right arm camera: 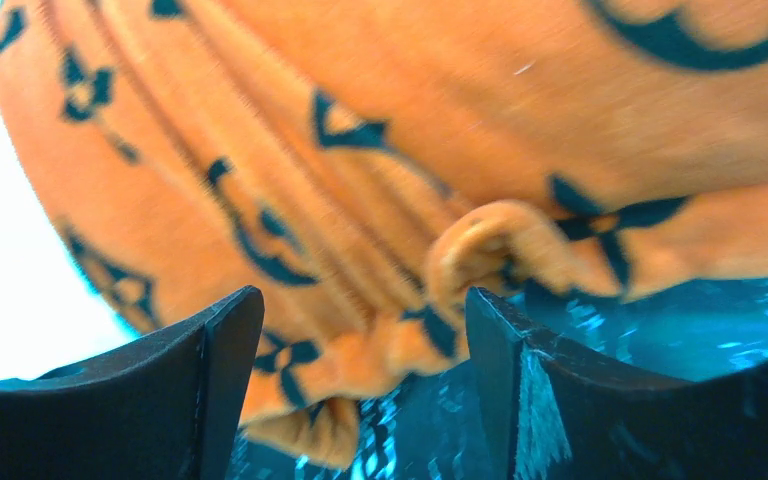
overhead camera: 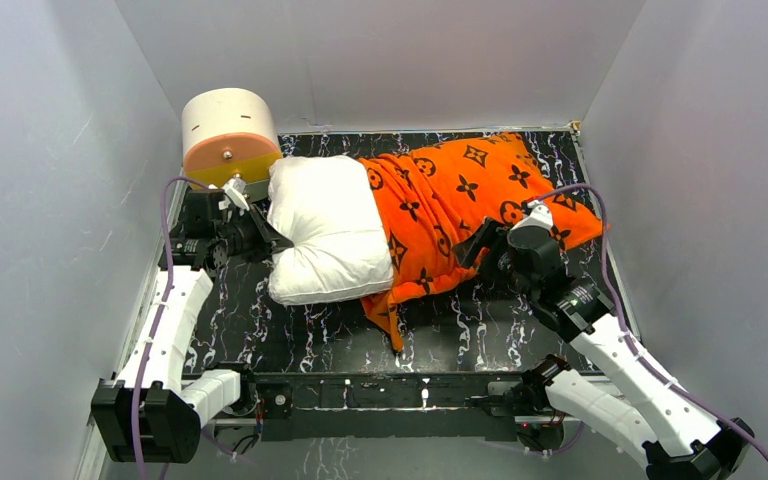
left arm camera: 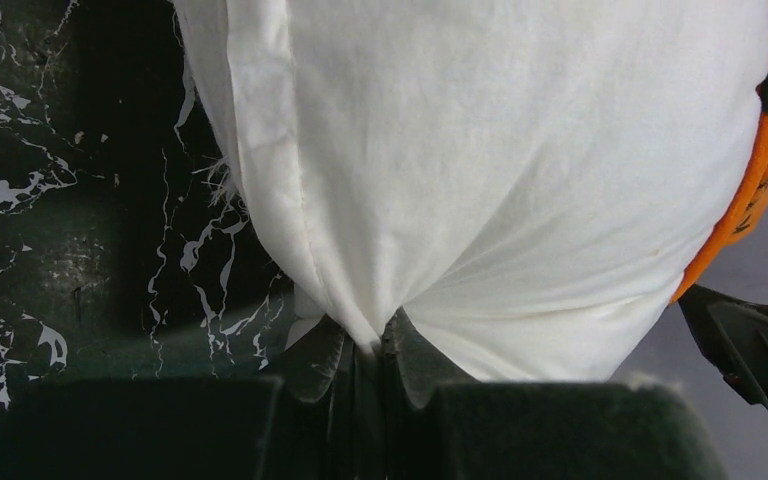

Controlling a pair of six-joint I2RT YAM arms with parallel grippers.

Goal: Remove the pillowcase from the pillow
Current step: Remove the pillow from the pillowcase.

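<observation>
I see the pillow (overhead camera: pixel 325 230) lying across the dark marbled floor (overhead camera: pixel 300 335), left half bare, right half inside the pillowcase (overhead camera: pixel 460 195), whose right corner almost reaches the right wall (overhead camera: pixel 700 150). Free floor lies on the near side of them. A cream-and-orange cylinder (overhead camera: pixel 228 135) stands just beside the pillow's far left corner. My left gripper (left arm camera: pixel 372 345) is closed tight, pinching the pillow's left edge. My right gripper (right arm camera: pixel 360 300) stands wide, holding nothing, a folded pillowcase hem just ahead. Black flowers and circles are printed on it.

Top view looks down from behind; wrist views hug pillow (left arm camera: pixel 510 180) and pillowcase (right arm camera: pixel 410 130).
</observation>
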